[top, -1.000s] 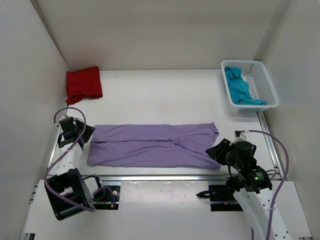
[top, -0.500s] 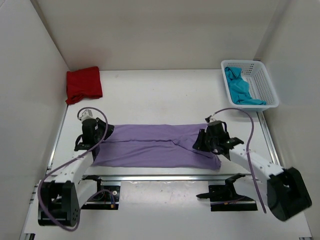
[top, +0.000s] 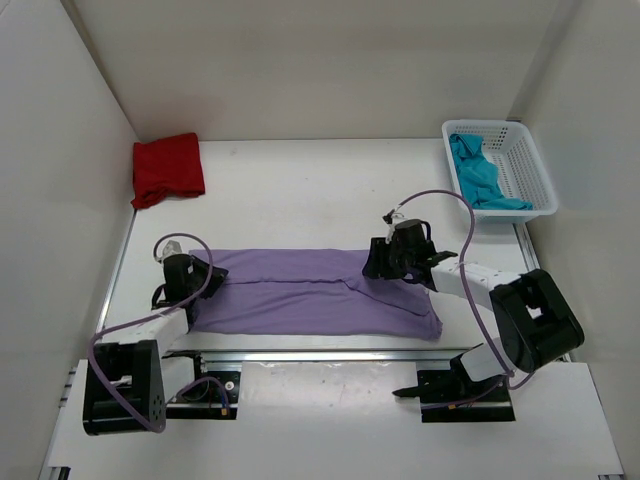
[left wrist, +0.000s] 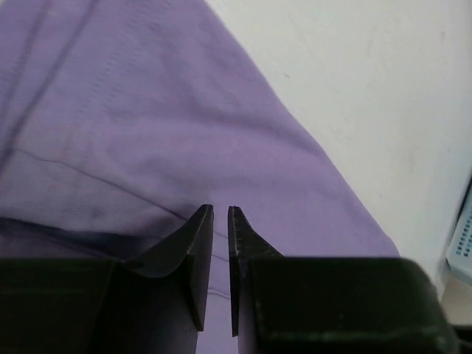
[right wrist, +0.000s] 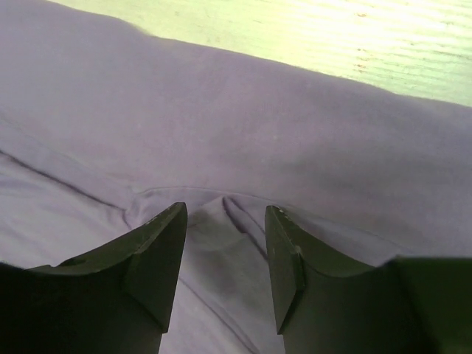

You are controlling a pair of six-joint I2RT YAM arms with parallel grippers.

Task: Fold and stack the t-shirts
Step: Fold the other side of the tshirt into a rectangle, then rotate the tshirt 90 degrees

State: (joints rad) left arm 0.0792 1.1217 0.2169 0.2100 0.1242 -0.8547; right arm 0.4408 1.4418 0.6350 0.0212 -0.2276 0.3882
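The lavender t-shirt [top: 300,295] lies as a long folded strip across the near half of the table. My left gripper [top: 205,276] is low over its left end. In the left wrist view its jaws [left wrist: 220,210] stand almost together with only a thin slit, and flat lavender fabric [left wrist: 147,125] lies under them. My right gripper [top: 376,262] is over the shirt's right half. It is open [right wrist: 225,210], and its fingers straddle a small pucker in the fabric [right wrist: 221,214]. The dark red t-shirt [top: 167,168] lies folded at the back left. The teal t-shirt [top: 478,175] sits in the basket.
A white lattice basket [top: 525,165] stands at the back right, holding the teal shirt. White walls close in the left, back and right sides. Metal rails run along the table's left, right and near edges [top: 320,355].
Both arms have swung out from the near corners onto the lavender shirt. The left gripper has come to the shirt's left end. The right gripper has moved left and back over the shirt from its right end.
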